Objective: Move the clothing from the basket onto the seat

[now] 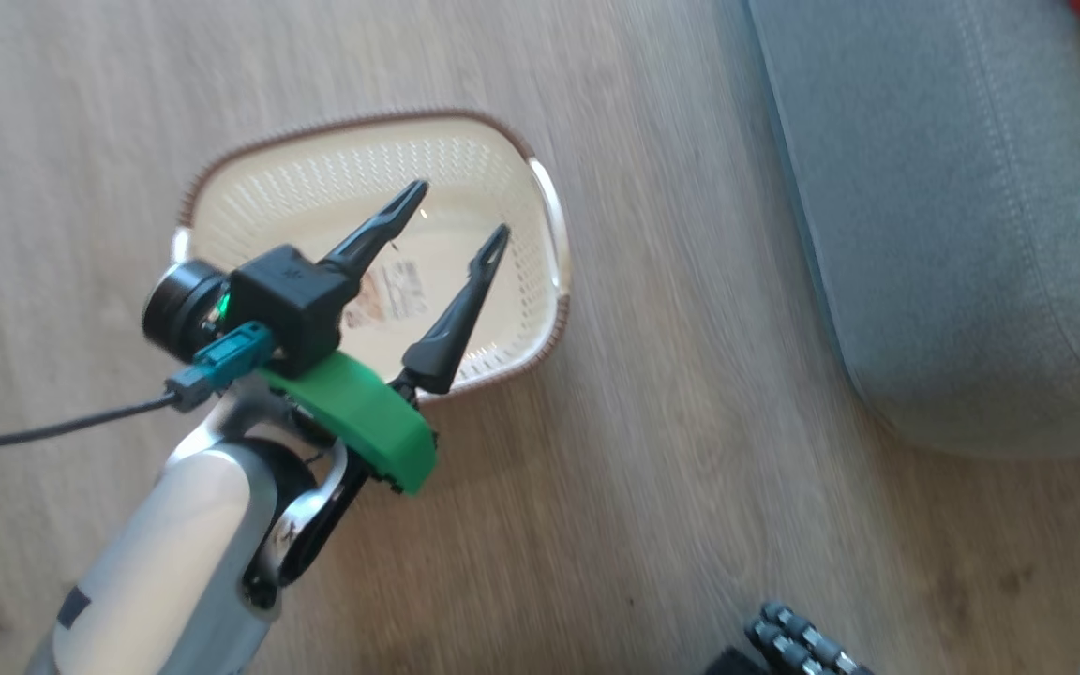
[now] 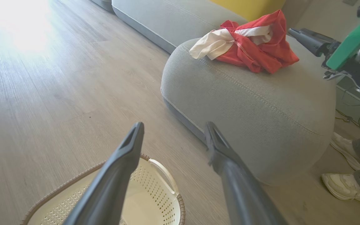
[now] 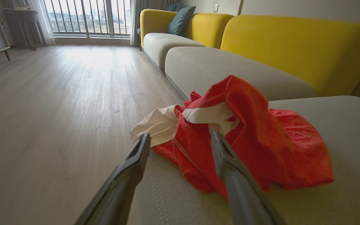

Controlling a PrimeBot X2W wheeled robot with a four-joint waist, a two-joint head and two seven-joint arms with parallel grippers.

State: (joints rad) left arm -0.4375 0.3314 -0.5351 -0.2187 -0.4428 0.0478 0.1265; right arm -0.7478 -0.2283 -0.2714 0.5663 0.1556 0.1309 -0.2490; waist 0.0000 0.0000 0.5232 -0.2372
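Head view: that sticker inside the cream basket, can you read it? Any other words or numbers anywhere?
Sticker label inside the small oval cream plastic basket: printed, but too blurred to read.
Crumpled red and white thin-fabric clothing on the large grey upholstered seat: no lettering shows on its folds.
Nothing else legible.

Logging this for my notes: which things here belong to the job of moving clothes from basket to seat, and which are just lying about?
Part of the job: clothing, basket, seat.
Just lying about: yellow sofa backrest, teal cushion, a person's white shoes.
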